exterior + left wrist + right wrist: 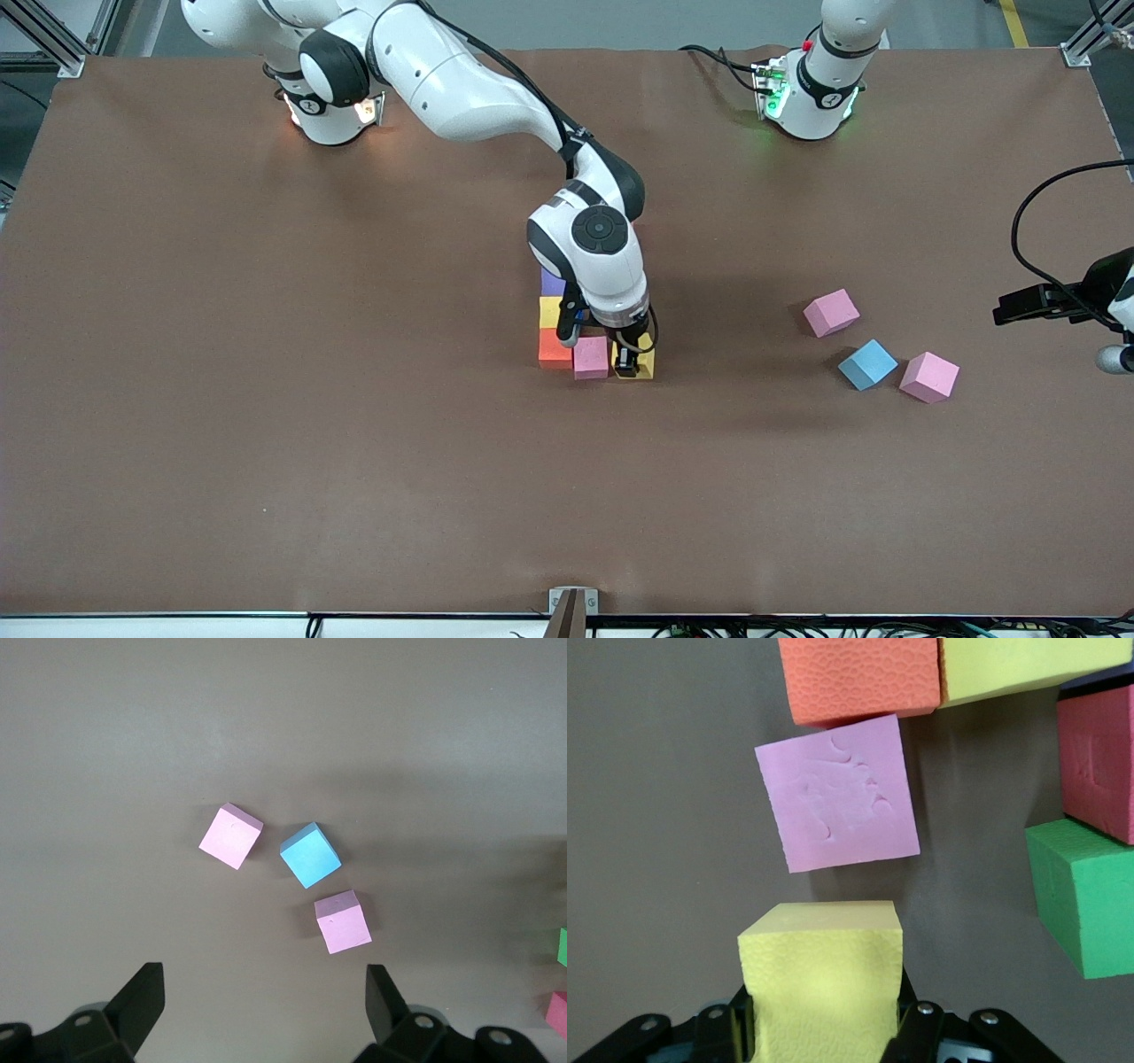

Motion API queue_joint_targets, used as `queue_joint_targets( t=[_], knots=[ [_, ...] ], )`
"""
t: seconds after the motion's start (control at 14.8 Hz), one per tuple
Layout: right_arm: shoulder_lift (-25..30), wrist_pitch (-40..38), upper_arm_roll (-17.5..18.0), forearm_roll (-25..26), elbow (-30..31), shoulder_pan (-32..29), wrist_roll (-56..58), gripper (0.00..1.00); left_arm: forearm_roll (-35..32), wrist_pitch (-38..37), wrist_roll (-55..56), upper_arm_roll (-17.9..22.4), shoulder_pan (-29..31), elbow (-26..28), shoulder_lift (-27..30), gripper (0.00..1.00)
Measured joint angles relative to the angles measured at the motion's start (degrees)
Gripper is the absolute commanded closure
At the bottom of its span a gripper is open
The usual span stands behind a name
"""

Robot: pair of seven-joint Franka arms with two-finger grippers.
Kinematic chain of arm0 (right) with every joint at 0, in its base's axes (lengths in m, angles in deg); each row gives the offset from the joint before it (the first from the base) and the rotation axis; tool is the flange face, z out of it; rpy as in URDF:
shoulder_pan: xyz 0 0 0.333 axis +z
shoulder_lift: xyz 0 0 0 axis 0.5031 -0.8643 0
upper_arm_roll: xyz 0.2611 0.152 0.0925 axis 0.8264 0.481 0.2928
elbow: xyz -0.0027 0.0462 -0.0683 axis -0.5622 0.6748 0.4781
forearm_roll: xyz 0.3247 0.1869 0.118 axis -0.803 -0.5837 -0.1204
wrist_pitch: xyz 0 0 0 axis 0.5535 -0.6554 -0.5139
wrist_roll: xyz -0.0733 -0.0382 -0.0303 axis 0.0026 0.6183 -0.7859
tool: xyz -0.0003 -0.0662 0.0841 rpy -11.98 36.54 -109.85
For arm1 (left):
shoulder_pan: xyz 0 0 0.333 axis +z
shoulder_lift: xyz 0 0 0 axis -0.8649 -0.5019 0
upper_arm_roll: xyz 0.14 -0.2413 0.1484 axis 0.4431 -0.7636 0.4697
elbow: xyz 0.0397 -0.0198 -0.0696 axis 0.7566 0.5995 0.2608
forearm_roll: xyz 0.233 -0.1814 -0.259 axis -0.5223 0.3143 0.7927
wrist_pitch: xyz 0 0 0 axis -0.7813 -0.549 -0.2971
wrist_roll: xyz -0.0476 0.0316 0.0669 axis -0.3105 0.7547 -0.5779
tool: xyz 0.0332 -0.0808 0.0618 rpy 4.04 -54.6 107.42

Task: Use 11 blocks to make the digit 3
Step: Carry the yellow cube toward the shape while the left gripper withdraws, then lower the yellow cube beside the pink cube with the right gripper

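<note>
My right gripper (627, 361) (824, 1019) is shut on a yellow block (645, 363) (821, 970), low at the table beside a pink block (591, 357) (837, 804), with a small gap between them. The pink block touches an orange block (554, 347) (864, 678). Farther from the front camera a second yellow (550, 310) (1028, 665) and a purple block (551, 282) follow in a column. Red (1099, 762) and green (1085, 899) blocks show only in the wrist views; the arm hides them in the front view. My left gripper (266, 979) hangs open over bare table.
Three loose blocks lie toward the left arm's end of the table: a pink one (831, 312) (230, 835), a light blue one (867, 364) (310, 855) and another pink one (929, 377) (342, 921). The left arm's hand (1107, 292) waits at that end.
</note>
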Motion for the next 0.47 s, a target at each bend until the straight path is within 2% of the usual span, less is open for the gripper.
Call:
queue_joint_targets(
  t=[0.07,0.14,0.34,0.47],
  knots=[
    [0.0,0.0,0.0,0.0,0.0,0.0,-0.1,1.00,1.2,-0.2,-0.1,3.0,-2.5,-0.6,0.6,0.00],
    [0.0,0.0,0.0,0.0,-0.1,0.0,-0.1,1.00,3.1,-0.4,-0.3,7.7,-6.2,-1.1,1.9,0.00],
    [0.0,0.7,0.0,0.0,-0.3,0.0,-0.8,1.00,12.0,-0.9,-2.6,27.9,-21.4,-1.5,7.5,0.00],
    [0.0,2.3,-0.1,0.0,-0.3,0.0,-1.2,1.00,15.7,-1.5,-6.4,38.0,-28.2,-1.5,10.8,0.00]
  ],
)
